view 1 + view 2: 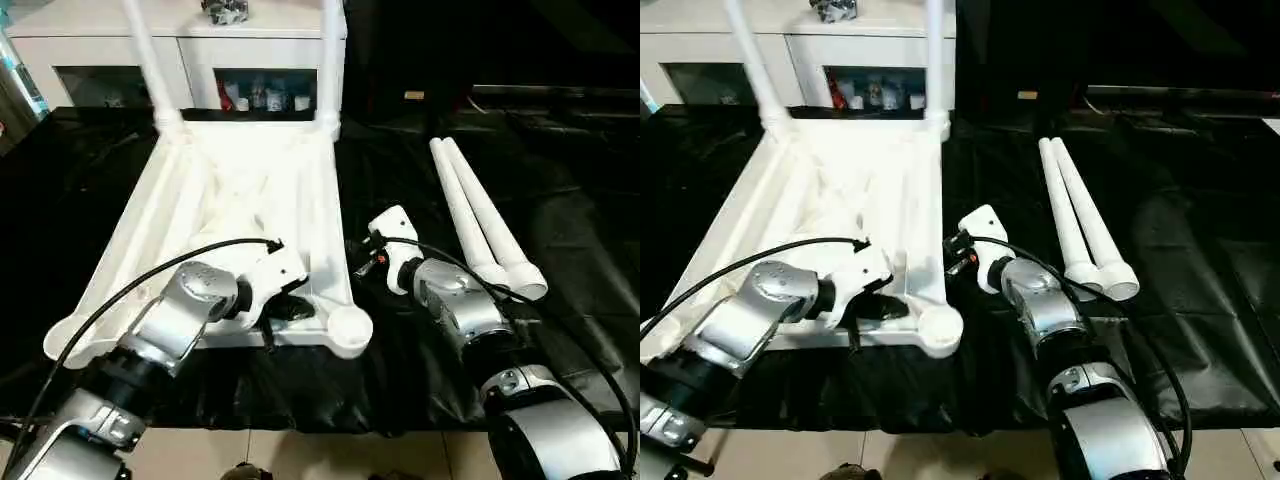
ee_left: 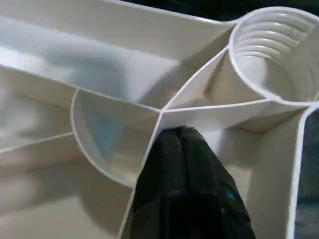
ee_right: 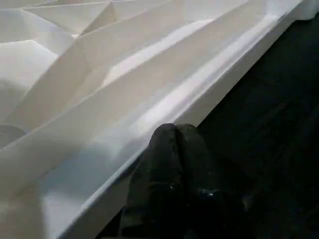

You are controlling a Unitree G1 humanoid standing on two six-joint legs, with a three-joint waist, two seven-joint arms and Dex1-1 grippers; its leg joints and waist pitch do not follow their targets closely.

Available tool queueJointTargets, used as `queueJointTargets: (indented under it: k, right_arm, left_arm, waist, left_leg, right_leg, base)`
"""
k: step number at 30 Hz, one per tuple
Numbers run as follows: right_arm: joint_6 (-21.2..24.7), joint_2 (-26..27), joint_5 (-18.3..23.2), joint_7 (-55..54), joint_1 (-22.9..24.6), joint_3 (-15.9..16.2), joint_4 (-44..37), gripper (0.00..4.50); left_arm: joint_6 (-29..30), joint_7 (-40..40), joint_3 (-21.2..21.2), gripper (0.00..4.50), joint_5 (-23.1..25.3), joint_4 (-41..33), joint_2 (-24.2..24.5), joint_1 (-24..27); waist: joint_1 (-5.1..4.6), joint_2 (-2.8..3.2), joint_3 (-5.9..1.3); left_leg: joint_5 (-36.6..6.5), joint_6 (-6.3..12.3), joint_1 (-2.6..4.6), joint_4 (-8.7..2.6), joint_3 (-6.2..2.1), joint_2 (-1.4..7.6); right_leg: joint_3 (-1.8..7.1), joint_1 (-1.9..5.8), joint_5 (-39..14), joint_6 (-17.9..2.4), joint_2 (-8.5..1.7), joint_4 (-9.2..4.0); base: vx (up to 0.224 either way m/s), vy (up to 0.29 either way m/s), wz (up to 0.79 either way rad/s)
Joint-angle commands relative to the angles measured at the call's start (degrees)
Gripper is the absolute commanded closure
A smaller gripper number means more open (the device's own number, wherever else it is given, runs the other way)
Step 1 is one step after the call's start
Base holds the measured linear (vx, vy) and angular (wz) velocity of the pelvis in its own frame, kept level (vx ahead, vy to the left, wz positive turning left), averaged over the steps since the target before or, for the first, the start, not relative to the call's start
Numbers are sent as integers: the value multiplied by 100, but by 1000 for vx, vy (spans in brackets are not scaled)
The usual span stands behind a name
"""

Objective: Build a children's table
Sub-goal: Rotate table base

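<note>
The table top (image 1: 235, 200) is lying upside down on the black-covered desk (image 1: 560, 240), two legs (image 1: 327, 70) already standing in its far sockets and two spare legs (image 1: 480, 215) lying to its right. I am judging the white ribbed plastic light, stiff and slick, best held by the rim or ribs. My left jaws (image 2: 187, 189) are resting inside its near right corner, beside the empty socket (image 2: 279, 50); my right jaws (image 3: 174, 164), pressed together, are sitting just beside its right rim. The left ones are shut too, gripping nothing.
</note>
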Motion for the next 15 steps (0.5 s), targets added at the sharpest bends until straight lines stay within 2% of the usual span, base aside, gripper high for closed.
queueJointTargets:
  k: [1, 4, 6, 8, 12, 13, 14, 15]
  right_arm:
    - [-116, 233, 86, 254, -150, 162, 6, 448]
    - [-124, 219, 102, 250, -155, 134, 18, 448]
    - [-150, 77, 42, 17, -118, 45, -52, 448]
    - [-96, -30, 33, -156, -81, -54, -153, 448]
    - [151, -345, 172, -138, 178, -271, -757, 448]
    - [243, -444, 205, -88, 299, -328, -1021, 448]
    - [436, -577, 266, -43, 504, -416, -1486, 448]
    - [490, -611, 283, -33, 558, -439, -1610, 448]
  left_arm:
    - [-252, 239, 140, 450, 14, -5, -219, -278]
    - [-288, 301, 156, 450, 34, 46, -248, -308]
    - [-470, 478, 227, 450, 63, 166, -321, -377]
    - [-608, 588, 265, 450, 87, 229, -346, -404]
    - [-918, 703, 330, 450, 75, 280, -385, -396]
    - [-993, 724, 370, 450, 30, 277, -421, -389]
    - [-1082, 658, 411, 450, -57, 142, -463, -341]
    - [-1106, 635, 420, 450, -80, 99, -473, -326]
  waist:
    - [60, -9, -433]
    - [62, -12, -430]
    - [78, -21, -432]
    - [93, -19, -436]
    - [184, -15, -452]
    - [189, -17, -448]
    - [221, -24, -451]
    - [257, -26, -452]
  left_leg:
    - [-1417, 112, 108, -393, -89, 244]
    - [-1420, 112, 96, -398, -94, 244]
    - [-1439, 114, 117, -391, -89, 246]
    - [-1383, 115, 100, -395, -94, 246]
    - [-1277, 154, 119, -386, -90, 264]
    - [-1269, 160, 114, -385, -82, 253]
    - [-1248, 153, 120, -378, -73, 251]
    - [-1181, 168, 117, -382, -81, 257]
  right_leg:
    - [264, 287, -1304, -1342, -404, -403]
    - [260, 295, -1344, -1327, -408, -409]
    - [264, 275, -1391, -1311, -411, -420]
    - [260, 293, -1342, -1304, -409, -408]
    - [262, 294, -1152, -1254, -405, -388]
    - [263, 295, -1135, -1247, -394, -393]
    - [267, 290, -1106, -1218, -394, -390]
    - [270, 303, -1045, -1170, -390, -386]
  base:
    - [0, 0, 0]
    - [0, 0, 0]
    - [0, 0, 0]
    - [0, 0, 0]
    - [0, 0, 0]
    - [0, 0, 0]
    - [0, 0, 0]
    - [0, 0, 0]
